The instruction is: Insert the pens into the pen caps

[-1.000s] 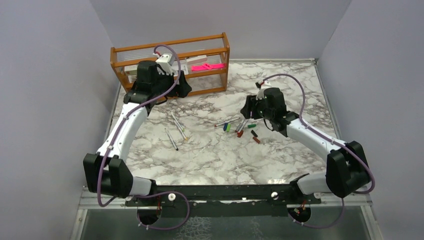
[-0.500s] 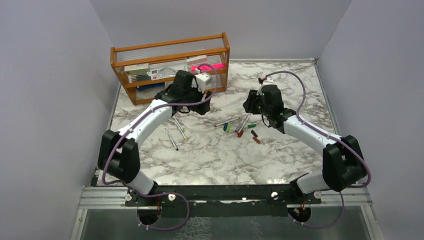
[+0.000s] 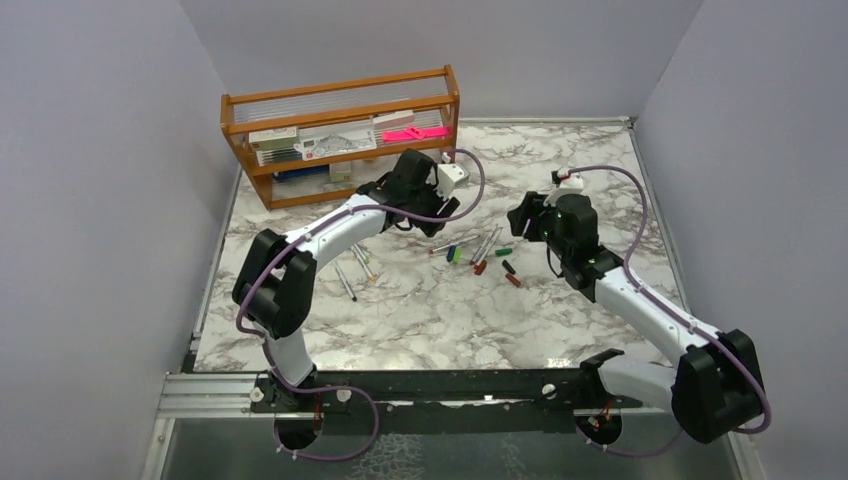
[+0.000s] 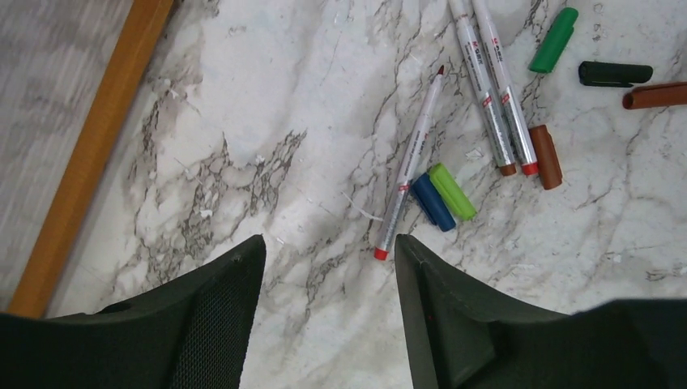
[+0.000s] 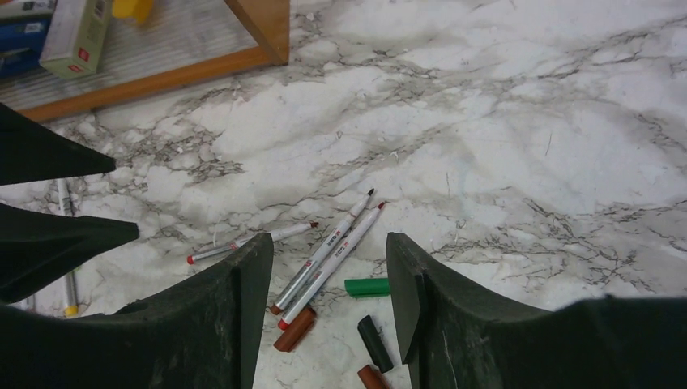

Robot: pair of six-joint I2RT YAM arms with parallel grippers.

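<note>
The left end effector [image 4: 328,243] has swung from the rack [image 3: 340,100] to the middle of the worktop [image 3: 430,310] and hangs released above the pens [image 4: 409,166]. The right end effector [image 5: 326,237], also released and empty, drew back a little. Pens and caps [image 4: 451,191] lie loose and unjoined, so a first grasp seems near.

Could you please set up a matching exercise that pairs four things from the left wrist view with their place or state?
Things:
1. blue cap
2. black cap
3. lone pen
4. left gripper

Place or state:
A. open, holding nothing
B. side by side with the lime cap
C. uncapped, lying apart from the two parallel pens
D. between the green cap and a brown cap

Pairs: 1-B, 2-D, 3-C, 4-A
</note>
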